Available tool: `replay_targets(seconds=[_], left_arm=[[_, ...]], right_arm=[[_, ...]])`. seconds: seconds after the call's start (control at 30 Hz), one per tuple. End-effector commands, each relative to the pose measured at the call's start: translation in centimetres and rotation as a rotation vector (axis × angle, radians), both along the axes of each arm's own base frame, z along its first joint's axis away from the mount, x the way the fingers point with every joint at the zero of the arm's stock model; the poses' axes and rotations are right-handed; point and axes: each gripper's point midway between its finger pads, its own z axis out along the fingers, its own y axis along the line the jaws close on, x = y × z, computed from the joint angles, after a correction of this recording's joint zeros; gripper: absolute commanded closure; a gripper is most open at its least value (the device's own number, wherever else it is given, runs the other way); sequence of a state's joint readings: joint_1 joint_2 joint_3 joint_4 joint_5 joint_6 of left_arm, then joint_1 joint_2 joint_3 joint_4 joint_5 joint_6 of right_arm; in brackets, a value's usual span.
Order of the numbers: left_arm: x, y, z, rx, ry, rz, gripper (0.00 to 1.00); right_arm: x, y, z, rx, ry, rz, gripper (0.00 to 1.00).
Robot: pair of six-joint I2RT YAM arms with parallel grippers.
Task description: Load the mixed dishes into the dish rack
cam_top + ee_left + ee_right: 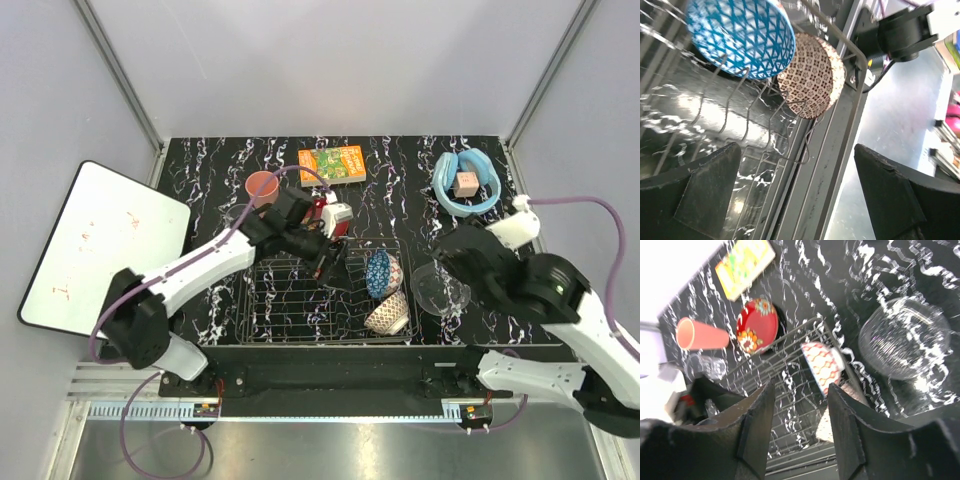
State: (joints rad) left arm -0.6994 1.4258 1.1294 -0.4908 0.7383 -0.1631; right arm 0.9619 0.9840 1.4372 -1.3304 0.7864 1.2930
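- The desk (400, 200) has a black top with white marble veins and fills the middle of the frame.
- Plain pale grey walls (330, 60) stand behind, with slanted metal posts (120, 70) in the upper corners.
- A white board (100, 245) lies tilted at the left.
- A silver rail (330, 408) runs along the bottom.

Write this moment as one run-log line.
dish rack: blue bowl, beige bowl inside | glass bowl: on table beside rack | left pincer: open, above rack | right pincer: open
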Motion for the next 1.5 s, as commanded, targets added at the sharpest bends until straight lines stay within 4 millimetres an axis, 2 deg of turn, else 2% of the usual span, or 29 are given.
replay_targets(seconds=[0.0, 0.23, 0.4, 0.5, 0.87, 0.97, 1.03, 1.1, 1.13, 1.23, 1.3, 1.47], left_arm=[[-0.3, -3.4, 1.4, -0.068, 0.024, -0.082, 0.01], [-2.9, -5.1, 1.1, -0.163, 0.165, -0.177, 0.01], [-4.5, -6.3, 0.7, -0.201, 0.218, -0.224, 0.02], [-4.8, -7.2, -0.2, -0.179, 0.254, -0.223, 0.13], [-5.5, -9.2, -3.4, -0.125, 0.318, -0.209, 0.21], [-5.7, -9.7, -3.7, -0.123, 0.338, -0.216, 0.29], [-5.8, -9.8, -3.6, -0.129, 0.362, -0.227, 0.47], [-5.7, -10.2, -3.5, -0.137, 0.375, -0.233, 0.61], [-5.8, -10.3, -3.5, -0.137, 0.386, -0.236, 0.76], [-5.7, -10.5, -3.5, -0.14, 0.398, -0.241, 0.95], [-5.5, -10.8, -3.3, -0.153, 0.389, -0.246, 1.0], [-5.4, -11.1, -2.5, -0.172, 0.386, -0.24, 1.0]], right_arm=[[-1.3, -4.3, -1.7, -0.116, -0.011, -0.056, 0.45], [-1.4, -4.1, -3.8, -0.166, 0.029, -0.034, 0.43], [-1.3, -3.9, -4.6, -0.191, 0.045, -0.032, 0.43], [-1.4, -4.0, -4.8, -0.187, 0.047, -0.033, 0.43], [-2.4, -5.0, -6.0, -0.133, 0.048, -0.05, 0.43], [-2.6, -4.9, -6.7, -0.127, 0.062, -0.051, 0.44], [-2.8, -4.8, -7.2, -0.118, 0.074, -0.047, 0.44], [-2.9, -4.5, -8.2, -0.121, 0.095, -0.042, 0.44], [-3.1, -4.5, -8.6, -0.115, 0.108, -0.037, 0.45], [-3.5, -4.3, -9.8, -0.117, 0.138, -0.026, 0.45], [-3.8, -4.4, -10.5, -0.119, 0.153, -0.021, 0.46], [-4.5, -4.5, -12.1, -0.119, 0.194, -0.013, 0.47]])
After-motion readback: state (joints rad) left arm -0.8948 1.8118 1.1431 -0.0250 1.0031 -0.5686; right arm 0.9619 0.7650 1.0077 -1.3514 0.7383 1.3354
